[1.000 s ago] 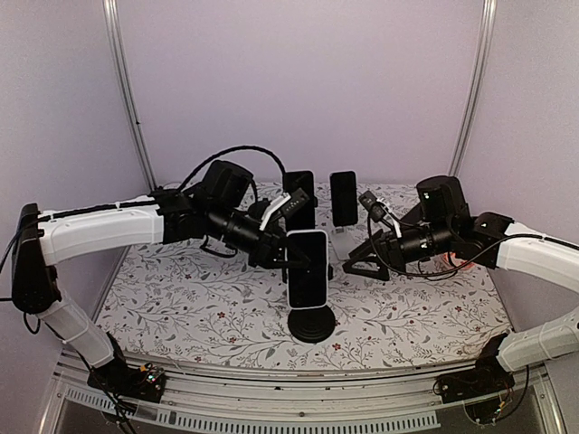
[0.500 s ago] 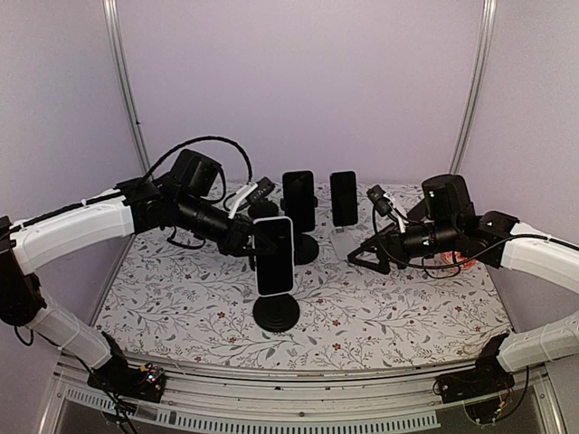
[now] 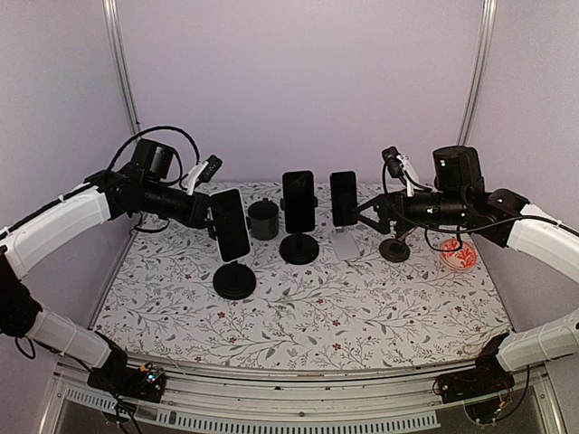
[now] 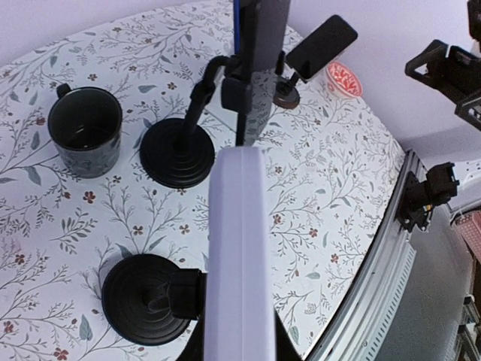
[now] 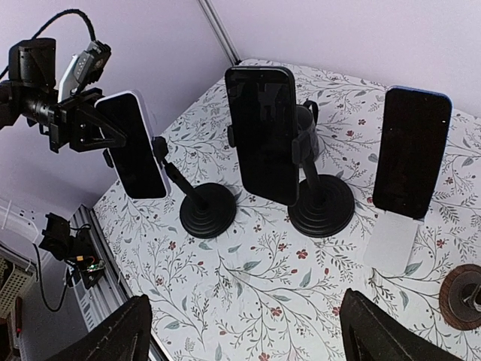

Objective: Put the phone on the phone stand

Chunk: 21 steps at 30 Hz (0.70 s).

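Note:
A white-edged phone (image 3: 231, 224) sits in the clamp of a black stand whose round base (image 3: 234, 280) is on the table at the left. My left gripper (image 3: 207, 212) is shut on this phone by its left side edge. In the left wrist view the phone (image 4: 239, 248) shows edge-on between the jaws, with the stand base (image 4: 143, 298) below it. In the right wrist view the phone (image 5: 135, 143) and its base (image 5: 207, 210) are at the left. My right gripper (image 3: 373, 213) hangs open and empty above the right side; its fingers (image 5: 113, 335) are spread wide.
A second phone (image 3: 298, 201) stands on a black stand (image 3: 298, 249) at the centre. A third phone (image 3: 343, 198) leans on a white stand (image 3: 345, 244). A black mug (image 3: 263, 220), a small stand with a round brown base (image 3: 395, 250) and a red patterned dish (image 3: 457, 258) are also on the table.
My left arm has carried the phone and its stand from the front centre to the left and farther back. My right gripper has risen and drawn back to the right.

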Each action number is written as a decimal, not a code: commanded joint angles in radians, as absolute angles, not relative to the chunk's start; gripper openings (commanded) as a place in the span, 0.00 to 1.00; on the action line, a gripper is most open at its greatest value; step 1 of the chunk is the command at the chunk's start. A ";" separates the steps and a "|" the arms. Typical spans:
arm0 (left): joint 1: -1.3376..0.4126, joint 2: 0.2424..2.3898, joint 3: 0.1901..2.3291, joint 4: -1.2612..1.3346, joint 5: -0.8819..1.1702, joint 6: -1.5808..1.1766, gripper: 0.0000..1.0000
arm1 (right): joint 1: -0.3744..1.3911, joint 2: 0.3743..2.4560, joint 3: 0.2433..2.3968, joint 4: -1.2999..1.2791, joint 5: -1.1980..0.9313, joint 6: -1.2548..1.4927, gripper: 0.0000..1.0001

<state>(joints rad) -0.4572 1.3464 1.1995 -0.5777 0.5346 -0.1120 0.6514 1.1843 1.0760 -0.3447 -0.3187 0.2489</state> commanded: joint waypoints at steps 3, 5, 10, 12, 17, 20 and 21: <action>-0.366 1.345 1.259 -0.413 0.600 -0.111 0.00 | 0.639 1.226 1.145 -0.359 -0.235 0.280 0.90; -0.357 1.353 1.259 -0.390 0.609 -0.120 0.00 | 0.637 1.232 1.151 -0.358 -0.225 0.284 0.90; -0.348 1.375 1.257 -0.335 0.631 -0.147 0.00 | 0.635 1.245 1.155 -0.359 -0.230 0.292 0.91; -0.346 1.385 1.258 -0.323 0.632 -0.150 0.00 | 0.634 1.244 1.151 -0.359 -0.232 0.293 0.91; -0.338 1.405 1.253 -0.316 0.640 -0.155 0.00 | 0.631 1.243 1.141 -0.358 -0.229 0.294 0.91; -0.338 1.412 1.247 -0.310 0.638 -0.164 0.00 | 0.629 1.244 1.138 -0.357 -0.229 0.297 0.91; -0.337 1.413 1.244 -0.307 0.636 -0.169 0.00 | 0.628 1.247 1.138 -0.357 -0.229 0.298 0.91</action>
<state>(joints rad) -0.3511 1.4189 1.2060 -0.4408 0.5922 -0.1520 0.6380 1.2400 1.1263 -0.3531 -0.2417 0.2810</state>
